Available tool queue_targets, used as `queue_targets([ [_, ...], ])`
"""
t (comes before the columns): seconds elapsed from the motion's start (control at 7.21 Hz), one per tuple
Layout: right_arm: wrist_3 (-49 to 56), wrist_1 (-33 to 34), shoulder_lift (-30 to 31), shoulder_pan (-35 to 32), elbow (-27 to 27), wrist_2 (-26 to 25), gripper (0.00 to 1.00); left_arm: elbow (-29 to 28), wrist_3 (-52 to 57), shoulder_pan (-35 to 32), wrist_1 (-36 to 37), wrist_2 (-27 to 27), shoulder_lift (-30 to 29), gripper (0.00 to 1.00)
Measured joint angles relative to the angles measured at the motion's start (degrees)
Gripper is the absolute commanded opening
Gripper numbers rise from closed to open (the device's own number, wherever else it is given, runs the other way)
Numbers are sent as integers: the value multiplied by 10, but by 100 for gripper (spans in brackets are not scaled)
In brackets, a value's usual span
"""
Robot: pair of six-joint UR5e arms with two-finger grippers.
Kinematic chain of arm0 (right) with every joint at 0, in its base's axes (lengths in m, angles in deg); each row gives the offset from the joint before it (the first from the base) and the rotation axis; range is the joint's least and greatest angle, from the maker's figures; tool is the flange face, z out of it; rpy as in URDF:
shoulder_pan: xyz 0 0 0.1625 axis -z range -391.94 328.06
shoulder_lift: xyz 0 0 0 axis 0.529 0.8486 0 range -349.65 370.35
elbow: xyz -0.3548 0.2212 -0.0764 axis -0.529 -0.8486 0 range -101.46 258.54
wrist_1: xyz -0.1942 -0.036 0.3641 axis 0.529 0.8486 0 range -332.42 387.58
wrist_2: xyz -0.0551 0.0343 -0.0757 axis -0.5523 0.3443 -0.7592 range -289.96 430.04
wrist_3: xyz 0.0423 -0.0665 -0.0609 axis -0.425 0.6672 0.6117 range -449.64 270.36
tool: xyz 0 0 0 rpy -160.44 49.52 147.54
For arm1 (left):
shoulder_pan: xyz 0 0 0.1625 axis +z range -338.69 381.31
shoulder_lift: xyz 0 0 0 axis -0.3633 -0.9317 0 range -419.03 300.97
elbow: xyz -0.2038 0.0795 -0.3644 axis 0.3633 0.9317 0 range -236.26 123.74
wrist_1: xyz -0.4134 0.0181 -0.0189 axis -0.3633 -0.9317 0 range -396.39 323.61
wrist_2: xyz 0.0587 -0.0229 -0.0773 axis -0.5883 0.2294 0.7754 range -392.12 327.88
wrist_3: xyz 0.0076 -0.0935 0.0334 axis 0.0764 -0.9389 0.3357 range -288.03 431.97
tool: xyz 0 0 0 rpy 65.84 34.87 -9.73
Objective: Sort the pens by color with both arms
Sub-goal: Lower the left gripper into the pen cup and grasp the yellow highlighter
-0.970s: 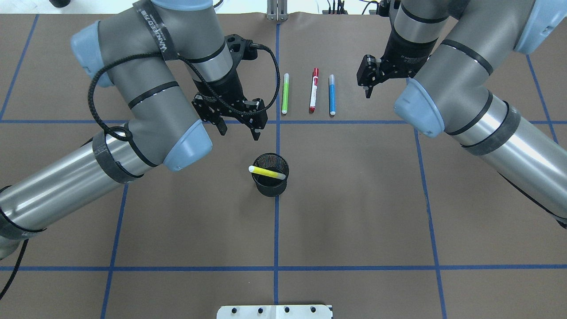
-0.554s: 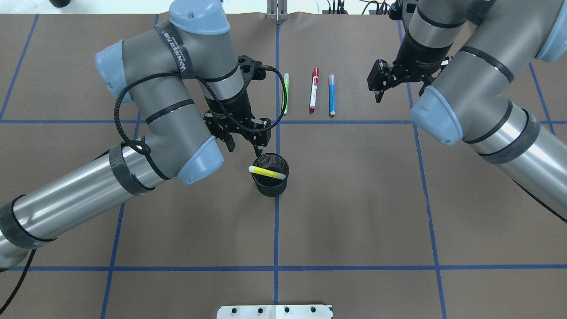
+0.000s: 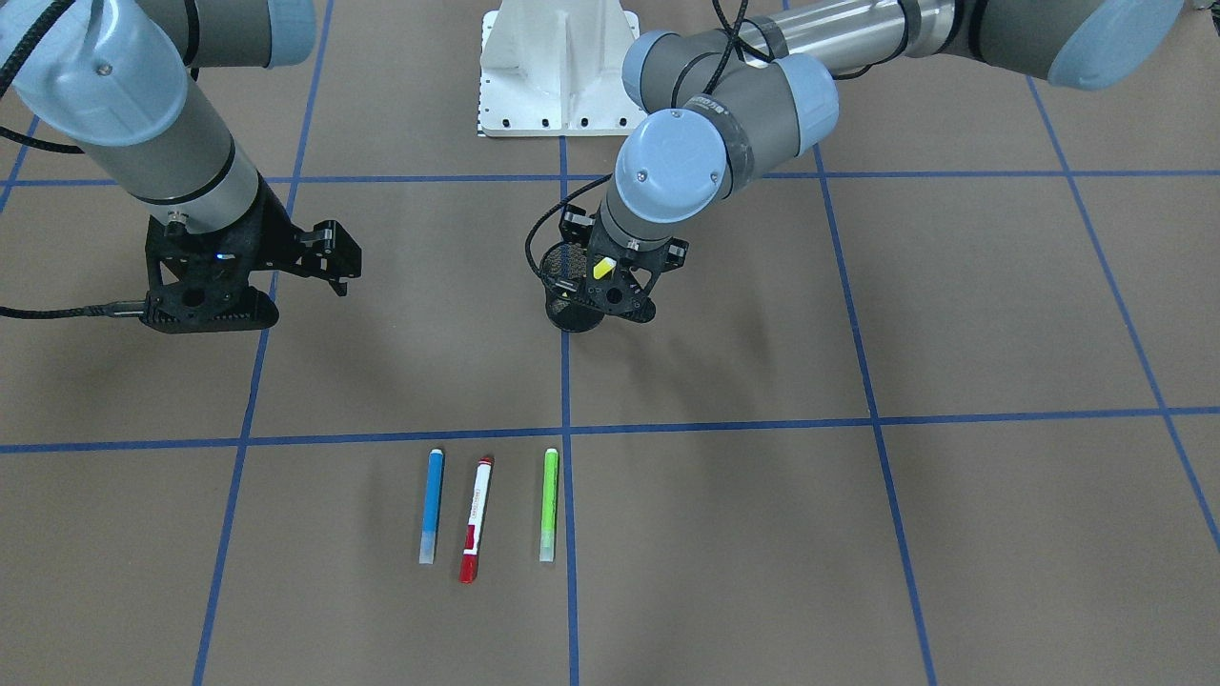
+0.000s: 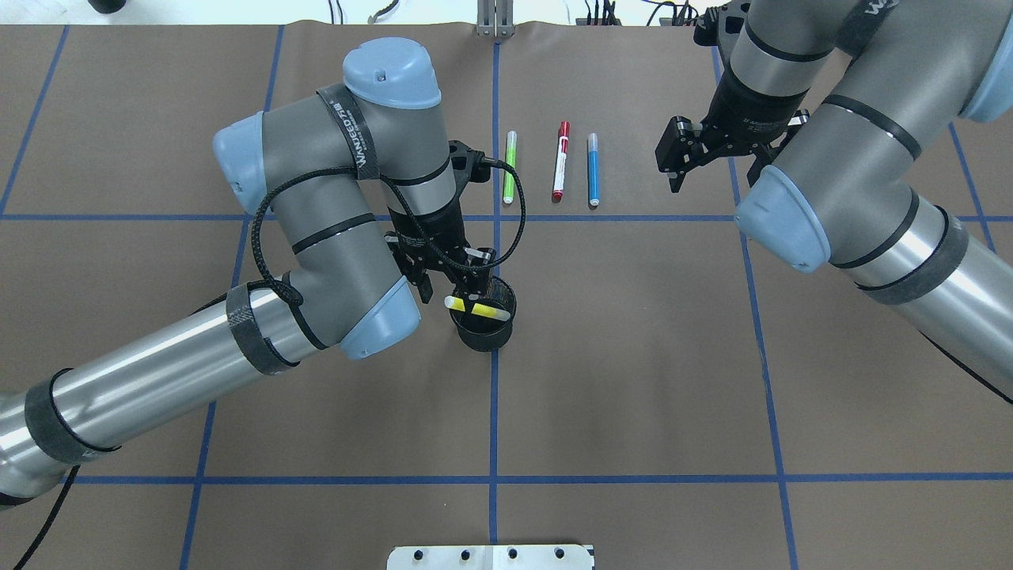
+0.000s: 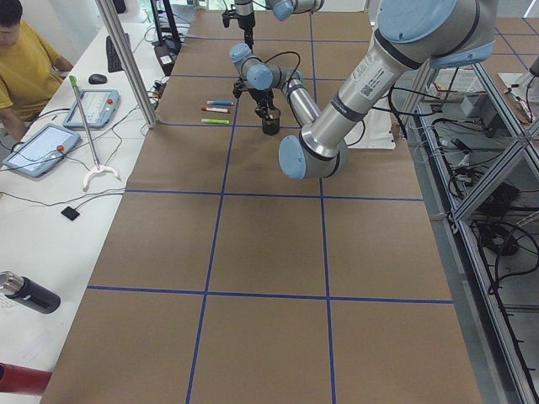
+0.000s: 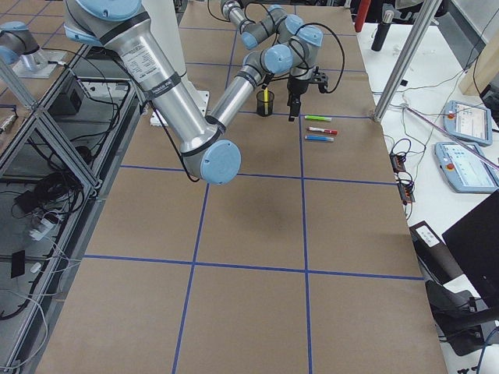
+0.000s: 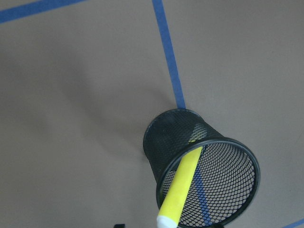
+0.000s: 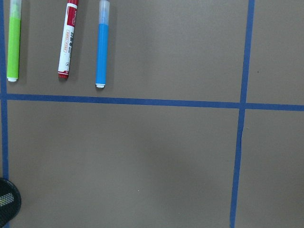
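The yellow pen [image 4: 477, 309] leans in the black mesh cup [image 4: 483, 336] at the table's middle; it also shows in the left wrist view [image 7: 183, 187]. My left gripper [image 4: 453, 290] is open, low over the cup, with its fingers on either side of the pen's upper pale end [image 3: 602, 269]. The green pen [image 4: 510, 166], the red-capped white pen [image 4: 561, 161] and the blue pen [image 4: 593, 169] lie side by side beyond the cup. My right gripper [image 4: 718, 176] is open and empty, held above the table to the right of the blue pen.
The white pedestal [image 3: 558, 67] stands at the robot's side of the table. Blue tape lines [image 4: 494, 396] cross the brown table cover. An operator [image 5: 25, 59] sits at a side desk beyond the far edge.
My left gripper has moved toward the cup and down, and now straddles the yellow pen's upper end. My right gripper has drifted a little to the right, away from the pens.
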Motion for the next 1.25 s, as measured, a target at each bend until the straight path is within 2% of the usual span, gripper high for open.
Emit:
queue_targets([
  [0.14, 0, 0, 0, 1, 0, 0, 99, -3, 0, 2, -1, -1, 0, 60],
  [0.28, 0, 0, 0, 2, 1, -1, 99, -6, 0, 3, -3, -1, 0, 53],
  [0.42, 0, 0, 0, 2, 0, -1, 99, -8, 0, 3, -5, -1, -1, 50],
  [0.69, 0, 0, 0, 3, 0, -1, 99, -17, 1, 3, -7, -1, -5, 34],
  [0.97, 0, 0, 0, 4, -1, -1, 99, -23, 1, 3, -8, -2, -11, 28],
  [1.25, -1, -1, 0, 5, -1, -2, 99, -29, 1, 3, -13, -7, -11, 28],
])
